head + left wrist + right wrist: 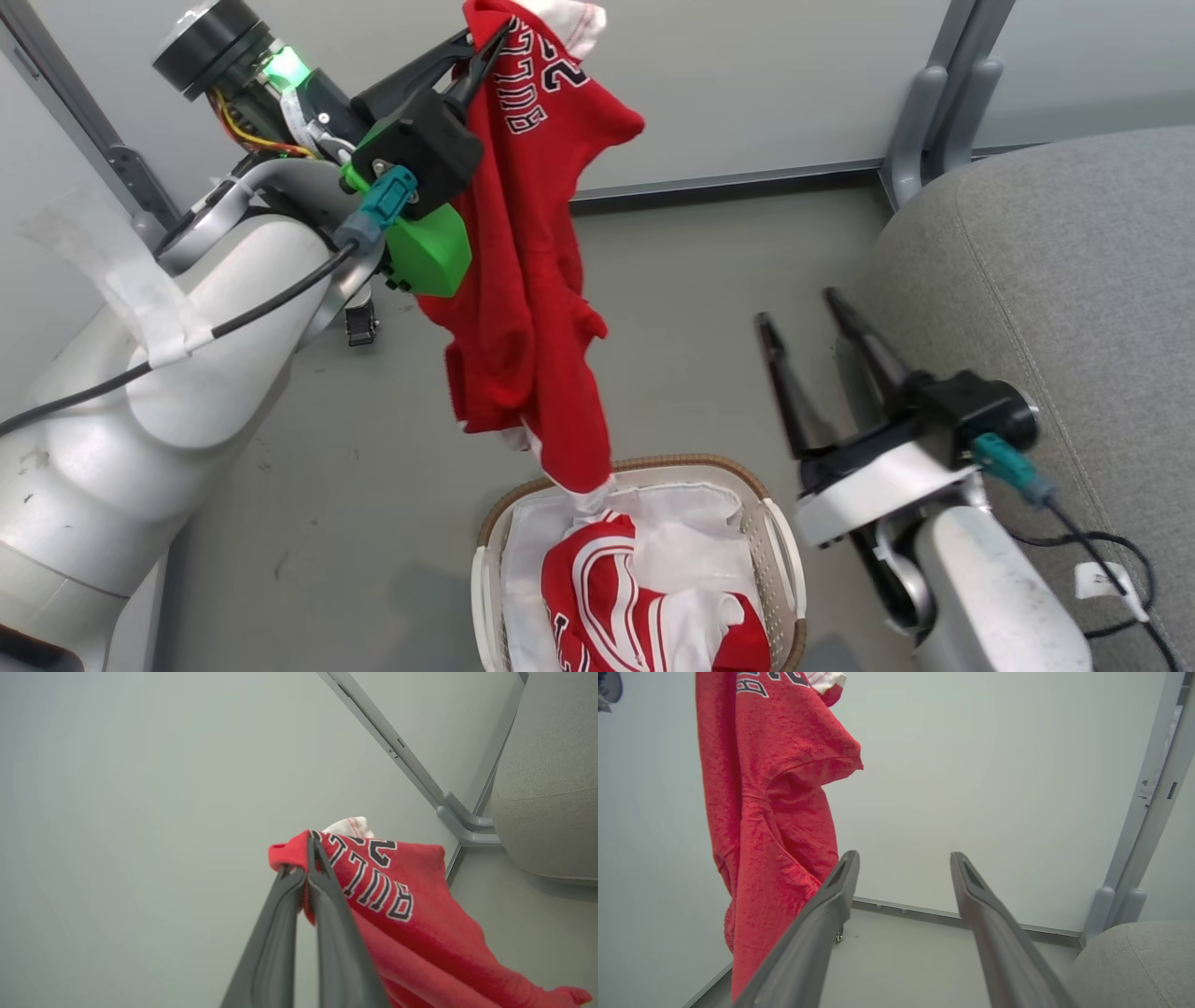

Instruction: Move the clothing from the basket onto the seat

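Note:
My left gripper (487, 45) is raised high at the upper left and is shut on the collar end of a red jersey (527, 308) with dark lettering. The jersey hangs down, its lower tip still touching the basket (782, 551) at the bottom centre. More red and white clothing (607, 607) lies inside on a white liner. In the left wrist view the left gripper (306, 851) pinches the jersey (397, 905) by a fold. My right gripper (801, 310) stands open and empty beside the grey seat (1055, 280) on the right. The right wrist view shows the right gripper (903, 858) with the jersey (770, 812) hanging to its left.
A grey floor (700, 280) lies between the basket and a pale wall (747, 84). A grey metal post (943, 103) rises at the seat's far corner. A black cable (1102, 551) trails over the seat near my right forearm.

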